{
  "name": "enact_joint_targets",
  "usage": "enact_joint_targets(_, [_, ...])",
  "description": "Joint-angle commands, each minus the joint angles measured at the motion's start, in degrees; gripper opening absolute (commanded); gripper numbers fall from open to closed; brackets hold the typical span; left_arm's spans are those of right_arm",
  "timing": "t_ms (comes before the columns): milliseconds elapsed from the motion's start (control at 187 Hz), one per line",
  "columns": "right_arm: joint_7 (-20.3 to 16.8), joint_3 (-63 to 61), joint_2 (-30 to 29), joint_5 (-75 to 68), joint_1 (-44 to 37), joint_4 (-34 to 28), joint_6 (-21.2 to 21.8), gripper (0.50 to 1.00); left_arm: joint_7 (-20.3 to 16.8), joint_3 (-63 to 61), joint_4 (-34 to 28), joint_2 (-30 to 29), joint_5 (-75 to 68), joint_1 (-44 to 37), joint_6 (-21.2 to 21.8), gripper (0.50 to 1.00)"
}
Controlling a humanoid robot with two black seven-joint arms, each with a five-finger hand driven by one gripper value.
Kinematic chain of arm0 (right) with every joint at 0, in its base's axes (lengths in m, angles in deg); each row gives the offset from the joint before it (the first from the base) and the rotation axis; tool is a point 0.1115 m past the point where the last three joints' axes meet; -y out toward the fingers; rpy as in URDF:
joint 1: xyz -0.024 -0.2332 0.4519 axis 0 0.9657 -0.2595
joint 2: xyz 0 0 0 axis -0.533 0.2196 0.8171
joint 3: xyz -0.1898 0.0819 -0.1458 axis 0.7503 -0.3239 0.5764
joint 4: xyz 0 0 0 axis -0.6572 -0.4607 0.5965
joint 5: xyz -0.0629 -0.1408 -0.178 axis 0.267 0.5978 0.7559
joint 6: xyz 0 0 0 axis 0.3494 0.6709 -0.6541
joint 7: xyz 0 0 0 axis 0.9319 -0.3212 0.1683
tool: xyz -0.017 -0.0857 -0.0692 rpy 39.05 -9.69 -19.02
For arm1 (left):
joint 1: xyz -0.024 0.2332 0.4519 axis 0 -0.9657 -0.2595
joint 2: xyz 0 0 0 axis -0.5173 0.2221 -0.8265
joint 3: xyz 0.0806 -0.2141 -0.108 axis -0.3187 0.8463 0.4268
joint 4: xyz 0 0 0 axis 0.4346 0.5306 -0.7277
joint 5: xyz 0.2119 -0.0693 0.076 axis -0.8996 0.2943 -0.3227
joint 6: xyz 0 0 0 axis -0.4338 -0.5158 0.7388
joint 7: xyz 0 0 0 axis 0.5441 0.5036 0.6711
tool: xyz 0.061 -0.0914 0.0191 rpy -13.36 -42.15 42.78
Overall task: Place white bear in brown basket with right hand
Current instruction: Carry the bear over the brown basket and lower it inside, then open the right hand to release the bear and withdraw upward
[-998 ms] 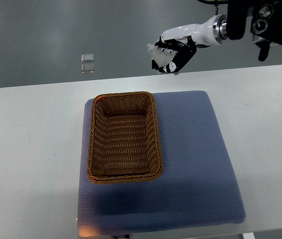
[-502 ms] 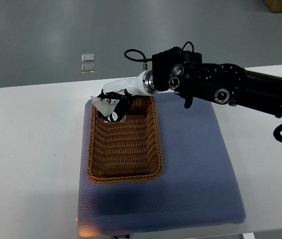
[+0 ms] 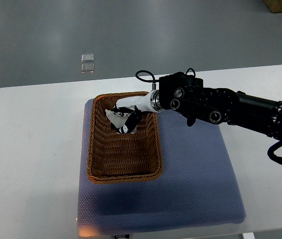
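The brown wicker basket (image 3: pixel 101 169) stands on a blue-grey mat in the middle of the white table. My right arm reaches in from the right edge, and my right hand (image 3: pixel 125 115) is inside the basket's far end. Its fingers are curled around the white bear (image 3: pixel 118 119), a small white toy, held low over the basket floor. My left arm is out of view.
The blue-grey mat (image 3: pixel 196 169) covers the table's middle, with open mat to the right of the basket. The white table (image 3: pixel 31 149) extends left and right. Two small clear squares (image 3: pixel 87 62) lie on the grey floor beyond the table.
My right hand carried the white bear from above the table's far edge leftward over the basket's far left corner, then down into the basket's far end.
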Motion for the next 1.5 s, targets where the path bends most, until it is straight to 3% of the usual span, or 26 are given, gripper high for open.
enact_joint_targets(0, [0.09, -0.05, 0.0, 0.34, 0.52, 0.02, -0.15, 0.5, 0.01, -0.07, 0.0, 0.0, 0.01, 0.0, -0.09, 1.0])
enact_joint_targets(182, [0.53, -0.14, 0.0, 0.25, 1.05, 0.02, -0.15, 0.572, 0.01, -0.07, 0.0, 0.0, 0.01, 0.0, -0.09, 1.0])
enact_joint_targets(390, [0.8, -0.14, 0.0, 0.34, 1.84, 0.02, -0.24, 0.611, 0.01, -0.07, 0.0, 0.0, 0.01, 0.0, -0.09, 1.0])
enact_joint_targets(475, [0.8, -0.14, 0.0, 0.34, 2.19, 0.02, -0.76, 0.672, 0.01, -0.07, 0.0, 0.0, 0.01, 0.0, -0.09, 1.0])
enact_joint_targets(561, [0.88, -0.14, 0.0, 0.34, 2.28, 0.02, -0.94, 0.69, 0.01, 0.01, 0.0, 0.0, 0.01, 0.0, -0.09, 1.0])
enact_joint_targets(619, [0.88, -0.23, 0.0, 0.34, 2.19, 0.02, -1.03, 0.752, 0.01, 0.01, 0.0, 0.0, 0.01, 0.0, 0.0, 1.0])
enact_joint_targets(908, [0.88, -0.4, 0.0, 0.25, 2.02, 0.02, -0.94, 0.827, 0.01, 0.01, -0.09, 0.0, 0.01, 0.0, 0.0, 1.0])
enact_joint_targets(1495, [0.88, -0.4, 0.0, 0.25, 2.19, 0.73, -1.55, 0.834, 0.01, -0.07, 0.0, 0.0, 0.01, 0.0, 0.0, 1.0])
